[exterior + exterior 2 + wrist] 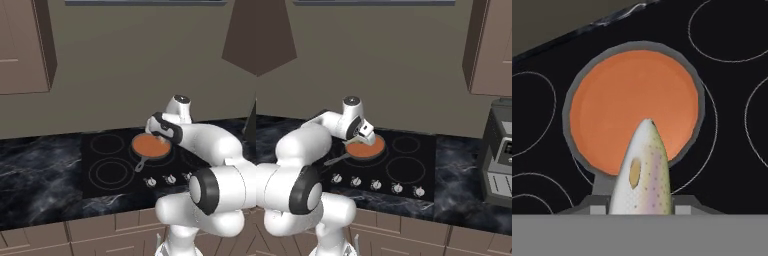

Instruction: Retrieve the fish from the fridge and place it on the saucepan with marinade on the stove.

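Fish [643, 175] points lengthwise toward marinade [632, 107] below.

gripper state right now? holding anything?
Gripper: shut on the fish, held above the saucepan of marinade on the stove.

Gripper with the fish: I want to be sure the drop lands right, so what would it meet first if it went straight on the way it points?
Most likely the marinade in the saucepan. The gripper holds the fish nose-first toward it, though the gap between them is hard to judge.
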Tool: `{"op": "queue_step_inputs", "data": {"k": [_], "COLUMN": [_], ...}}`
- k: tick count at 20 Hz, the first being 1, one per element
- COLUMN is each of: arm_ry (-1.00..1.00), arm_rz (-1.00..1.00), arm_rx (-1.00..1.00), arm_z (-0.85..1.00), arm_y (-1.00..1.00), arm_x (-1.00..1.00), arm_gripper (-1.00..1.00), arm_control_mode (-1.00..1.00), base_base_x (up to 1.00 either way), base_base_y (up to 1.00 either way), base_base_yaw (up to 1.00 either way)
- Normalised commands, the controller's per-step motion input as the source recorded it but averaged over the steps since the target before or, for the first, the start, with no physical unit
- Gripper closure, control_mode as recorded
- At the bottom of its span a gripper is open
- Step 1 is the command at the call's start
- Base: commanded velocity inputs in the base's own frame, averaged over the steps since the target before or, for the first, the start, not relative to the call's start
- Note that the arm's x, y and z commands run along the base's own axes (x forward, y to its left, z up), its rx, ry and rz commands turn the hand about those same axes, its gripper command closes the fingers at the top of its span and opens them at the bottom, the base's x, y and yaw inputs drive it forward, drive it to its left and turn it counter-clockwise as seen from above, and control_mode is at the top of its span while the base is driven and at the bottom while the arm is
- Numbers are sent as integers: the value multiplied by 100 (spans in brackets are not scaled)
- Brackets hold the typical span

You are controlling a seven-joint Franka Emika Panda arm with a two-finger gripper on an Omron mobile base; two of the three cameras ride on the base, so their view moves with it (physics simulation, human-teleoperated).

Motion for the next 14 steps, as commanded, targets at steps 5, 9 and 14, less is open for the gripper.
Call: {"op": "queue_step_inputs", "data": {"k": [5,9,14], "arm_ry": [3,2,3], "arm_rz": [0,0,0], "arm_rx": [0,0,0], "arm_z": [-29,-28,-32], "arm_y": [8,0,2], "arm_x": [36,28,29], "arm_gripper": [100,100,100], "arm_control_mode": [-100,-100,-100], "base_base_x": [0,0,0], "base_base_y": [0,0,0], "base_base_yaw": [0,0,0]}}
